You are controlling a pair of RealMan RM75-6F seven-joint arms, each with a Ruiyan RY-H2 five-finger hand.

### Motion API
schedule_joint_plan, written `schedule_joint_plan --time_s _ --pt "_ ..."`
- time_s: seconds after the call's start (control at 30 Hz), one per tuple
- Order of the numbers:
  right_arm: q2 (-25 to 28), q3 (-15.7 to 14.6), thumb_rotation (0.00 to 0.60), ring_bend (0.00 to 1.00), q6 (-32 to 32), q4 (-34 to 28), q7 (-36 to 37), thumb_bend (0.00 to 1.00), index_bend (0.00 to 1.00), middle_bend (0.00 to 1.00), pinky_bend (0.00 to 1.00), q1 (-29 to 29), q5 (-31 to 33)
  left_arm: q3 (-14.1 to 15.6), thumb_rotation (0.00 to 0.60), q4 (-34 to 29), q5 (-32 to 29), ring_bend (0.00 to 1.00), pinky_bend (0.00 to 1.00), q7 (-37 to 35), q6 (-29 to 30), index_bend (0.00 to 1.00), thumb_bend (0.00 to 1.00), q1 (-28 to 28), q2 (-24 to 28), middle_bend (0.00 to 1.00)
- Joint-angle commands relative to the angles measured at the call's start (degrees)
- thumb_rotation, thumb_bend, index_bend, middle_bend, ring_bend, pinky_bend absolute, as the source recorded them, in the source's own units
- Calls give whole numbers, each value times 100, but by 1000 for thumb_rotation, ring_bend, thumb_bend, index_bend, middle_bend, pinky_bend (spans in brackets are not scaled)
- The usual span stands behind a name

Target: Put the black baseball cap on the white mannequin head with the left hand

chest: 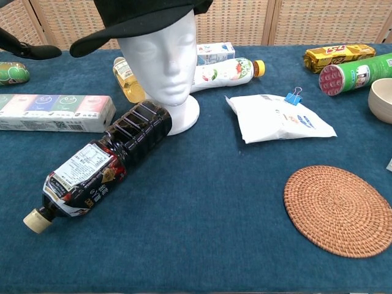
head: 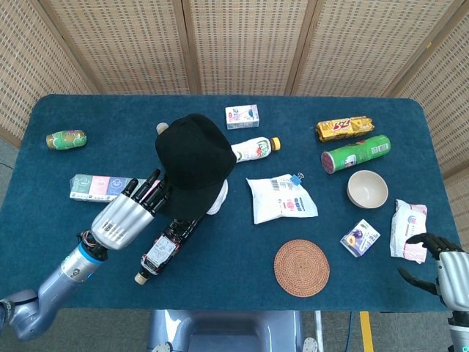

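At the near right corner of the table (head: 73,279), the right hand (head: 438,265) hung just inside the edge with its fingers apart and curled loosely around nothing. The left hand (head: 126,217) was raised over the near left part of the table, palm down, its fingers (head: 150,192) spread and straight, their tips just beside the cap's brim but holding nothing; in the chest view only dark fingertips (chest: 24,49) showed at the left edge, clear of the brim. A dark bottle (chest: 98,164) lay on its side below it. The black baseball cap (head: 194,163) sat on the white mannequin head (chest: 160,58), tilted, brim toward the near left. The table wore a blue cloth strewn with packets, bottles, a bowl (head: 367,188) and a woven coaster (head: 301,268). Behind the far edge stood woven cane screens (head: 242,44).
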Motion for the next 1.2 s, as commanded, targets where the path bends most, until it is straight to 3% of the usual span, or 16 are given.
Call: schedule_joint_plan --time_s 0.03,0.33,0.7,0.97,1.2 --pt "-3 14 600 443 -26 -3 -4 82 397 421 507 22 14 29 600 -339 -206 117 439 52 -51 191 176 201 242 194" --pt "-3 50 600 443 -205 -18 -65 82 397 421 508 149 47 136 600 -853 -710 115 439 -318 184 190 175 781 767 192" --pt "-14 78 600 443 -336 -61 -172 81 397 421 508 252 102 208 600 -716 -1174 115 439 -1193 727 193 175 1560 1055 192" --pt "-41 106 600 442 -409 -59 -321 81 397 422 508 322 151 133 600 -494 -1582 130 439 -1712 1154 313 175 2099 1059 195" --pt "-143 168 600 443 -443 -32 -879 82 397 421 508 386 266 103 600 -179 -1945 175 438 -2249 1268 404 176 2489 960 231"
